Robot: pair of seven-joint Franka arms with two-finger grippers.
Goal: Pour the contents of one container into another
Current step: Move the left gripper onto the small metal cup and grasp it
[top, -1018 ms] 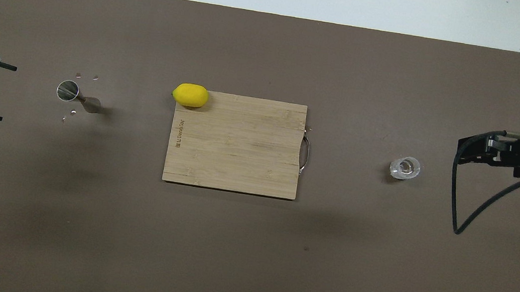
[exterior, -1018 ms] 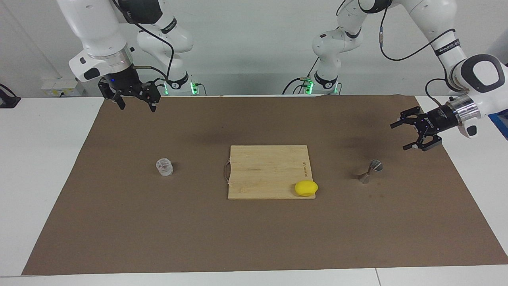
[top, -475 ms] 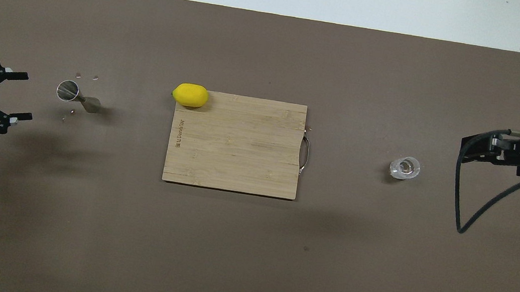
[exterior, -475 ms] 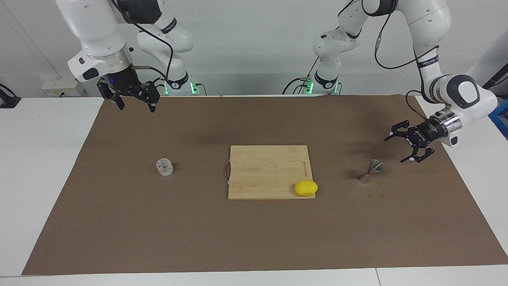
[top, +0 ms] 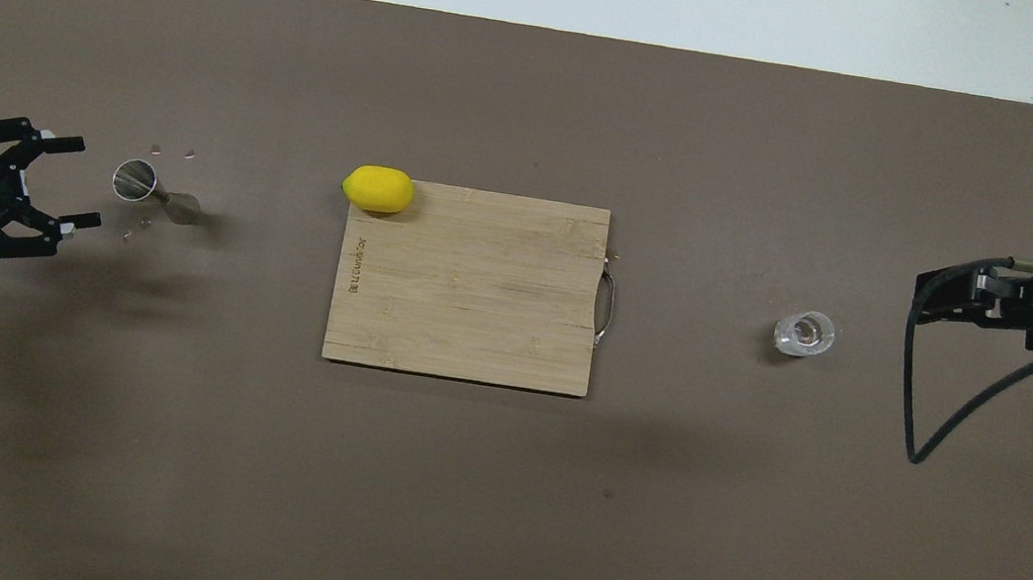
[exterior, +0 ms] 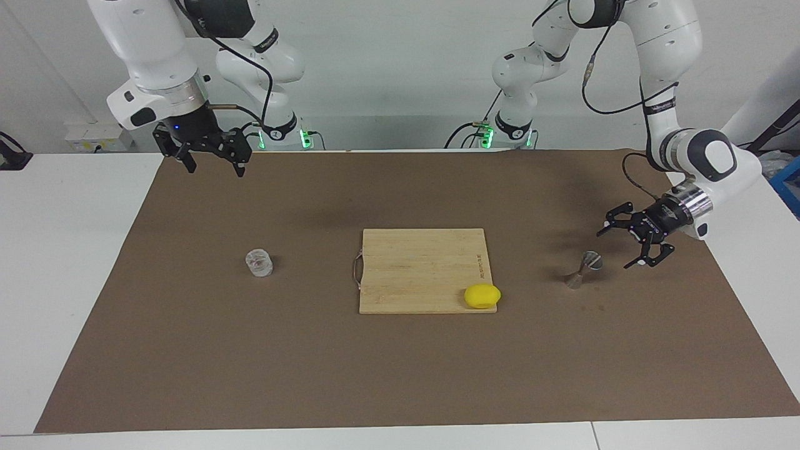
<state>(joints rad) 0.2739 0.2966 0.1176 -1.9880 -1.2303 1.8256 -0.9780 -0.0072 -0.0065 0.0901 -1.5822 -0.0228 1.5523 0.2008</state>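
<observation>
The clear glass tumbler [exterior: 259, 262] stands on the brown mat toward the right arm's end of the table; it also shows in the overhead view [top: 805, 334]. The metal hourglass jigger [exterior: 584, 270] sits on the mat toward the left arm's end, its mouth showing from above [top: 152, 192]. My left gripper [exterior: 615, 250] is open, low over the mat just beside the jigger and apart from it, fingers pointing at it [top: 89, 182]. My right gripper [exterior: 214, 167] is open and empty, high over the mat's right end; it waits there [top: 924, 299].
A wooden cutting board [exterior: 419, 269] with a metal handle lies mid-table between tumbler and jigger [top: 475, 305]. A yellow lemon [exterior: 482, 295] rests on its corner toward the jigger [top: 378, 189]. A few small bright specks [top: 158, 150] lie on the mat around the jigger.
My left gripper has come down and moved in toward the jigger, still open. The right arm has hardly moved. Tumbler, jigger, board and lemon are where they were.
</observation>
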